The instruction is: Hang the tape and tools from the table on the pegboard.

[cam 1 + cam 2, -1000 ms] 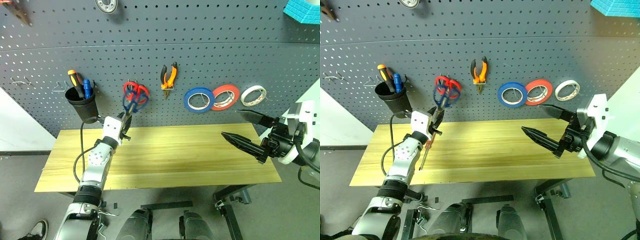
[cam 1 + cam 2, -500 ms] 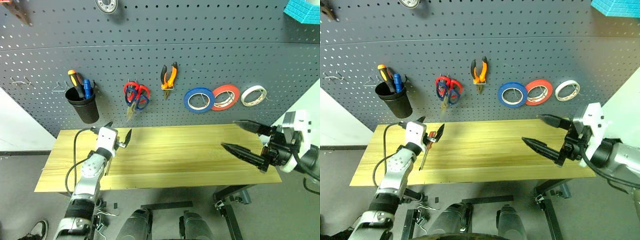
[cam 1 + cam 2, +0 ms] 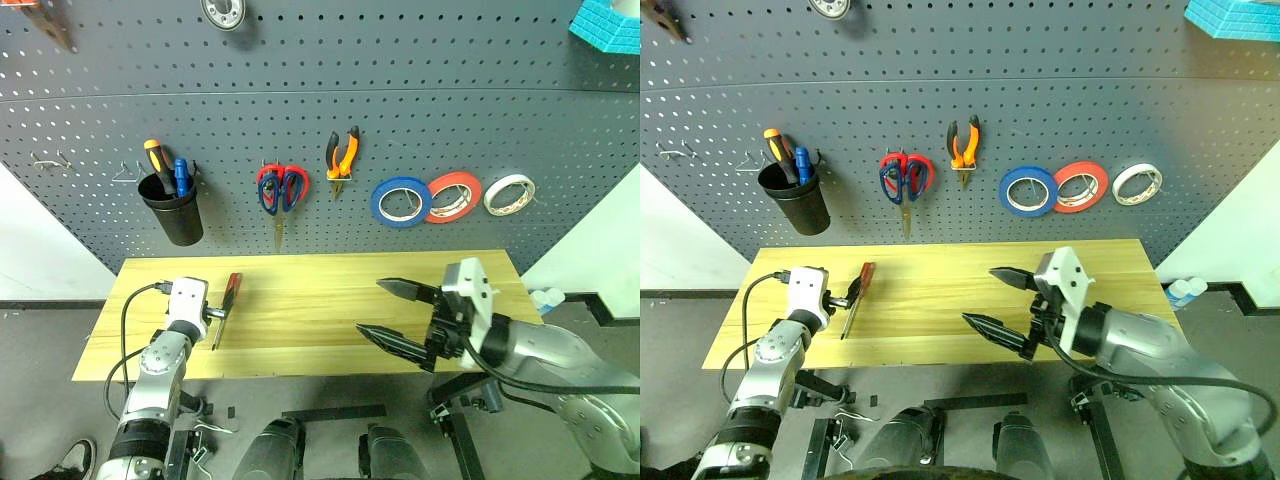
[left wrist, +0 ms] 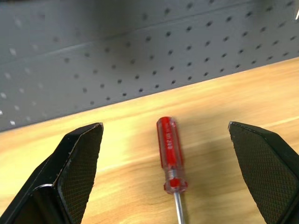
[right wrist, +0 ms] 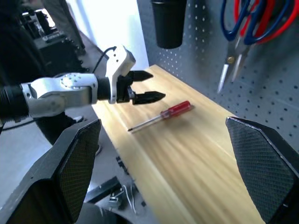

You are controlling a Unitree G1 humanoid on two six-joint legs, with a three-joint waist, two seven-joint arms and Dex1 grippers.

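Note:
The red-handled screwdriver (image 3: 229, 296) lies on the wooden table (image 3: 330, 345) at its left end. My left gripper (image 4: 164, 124) hovers open above and short of the handle (image 4: 170, 151), which lies beyond the spread fingers (image 4: 77, 163) untouched. On the pegboard (image 3: 420, 100) hang the dark-blue-handled scissors (image 3: 271, 196) over a red pair, the orange-and-black pliers (image 3: 341, 155) and the blue tape (image 3: 400, 202). My right gripper (image 3: 370, 306) is open and holds nothing above the table's middle right.
A black cup (image 3: 172, 208) holding orange and blue screwdrivers hangs left of the scissors. Red tape (image 3: 452, 196) and white tape (image 3: 508, 193) hang right of the blue roll. Bare hooks (image 3: 48, 160) sit at the far left of the board.
My left gripper let go of the dark-blue scissors on their hook, opened wide and dropped down-left to the screwdriver. My right gripper swung left and lower over the table.

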